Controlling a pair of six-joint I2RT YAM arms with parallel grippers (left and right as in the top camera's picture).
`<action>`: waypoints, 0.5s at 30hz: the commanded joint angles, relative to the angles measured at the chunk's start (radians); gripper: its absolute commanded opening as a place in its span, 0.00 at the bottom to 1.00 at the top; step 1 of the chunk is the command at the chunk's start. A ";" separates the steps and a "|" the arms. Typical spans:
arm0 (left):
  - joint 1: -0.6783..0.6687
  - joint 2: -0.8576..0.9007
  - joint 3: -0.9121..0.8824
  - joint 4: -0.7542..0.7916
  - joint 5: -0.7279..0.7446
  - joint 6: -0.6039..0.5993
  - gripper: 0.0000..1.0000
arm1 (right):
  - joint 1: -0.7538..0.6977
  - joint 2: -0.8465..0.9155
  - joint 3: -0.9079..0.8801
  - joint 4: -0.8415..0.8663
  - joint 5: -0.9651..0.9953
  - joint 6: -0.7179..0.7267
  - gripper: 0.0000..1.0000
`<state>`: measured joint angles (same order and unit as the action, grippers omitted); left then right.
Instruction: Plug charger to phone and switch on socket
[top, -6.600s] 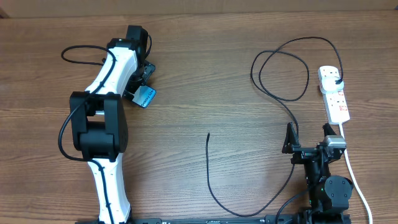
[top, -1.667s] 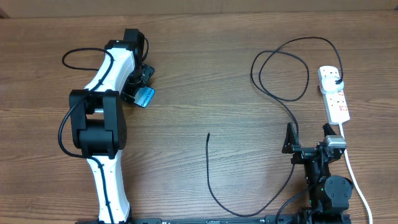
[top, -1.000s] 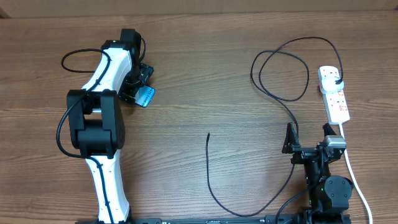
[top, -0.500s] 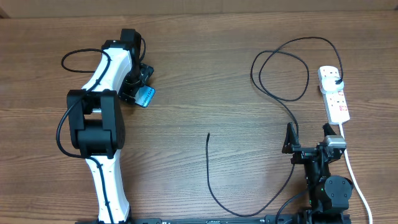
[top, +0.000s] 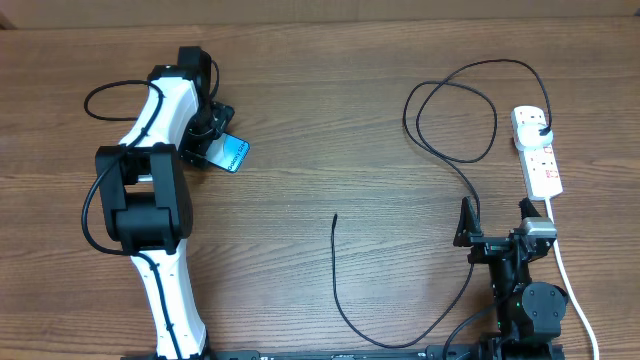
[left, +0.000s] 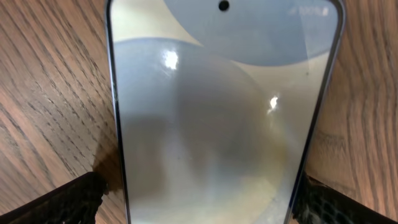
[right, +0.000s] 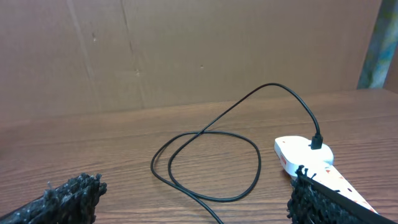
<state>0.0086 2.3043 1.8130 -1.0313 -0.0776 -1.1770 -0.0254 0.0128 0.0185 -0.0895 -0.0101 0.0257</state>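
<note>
Now left arm swung leftward, phone (top: 233, 154) more exposed. Left gripper (left: 199, 198) spread astride phone, no pinch. Charger (top: 335, 262) untouched; right gripper (top: 492, 224) spread, idle.

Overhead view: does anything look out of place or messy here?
Only the long thin black charger cable: plugged into the white power strip at the right, it loops loosely and its free tip ends far from the slim blue-screened phone, which lies askew at the left. Nothing looks spilled or damaged.

Phone (top: 232, 154) laid at the desk's (top: 330, 120) far left, socket (top: 537, 150) set at far right, charger (top: 334, 250) plugged into its far end, tip rested mid-desk.
</note>
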 joint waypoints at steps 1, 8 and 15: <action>0.004 0.045 -0.011 -0.008 -0.023 -0.016 1.00 | 0.004 -0.007 -0.010 0.005 0.012 -0.001 1.00; 0.003 0.045 -0.011 -0.016 -0.022 -0.016 1.00 | 0.004 -0.007 -0.010 0.005 0.012 -0.001 1.00; 0.004 0.050 -0.011 -0.014 0.004 -0.016 1.00 | 0.004 -0.007 -0.010 0.005 0.012 -0.001 1.00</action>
<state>0.0086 2.3043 1.8130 -1.0325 -0.0772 -1.1774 -0.0254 0.0128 0.0185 -0.0906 -0.0097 0.0261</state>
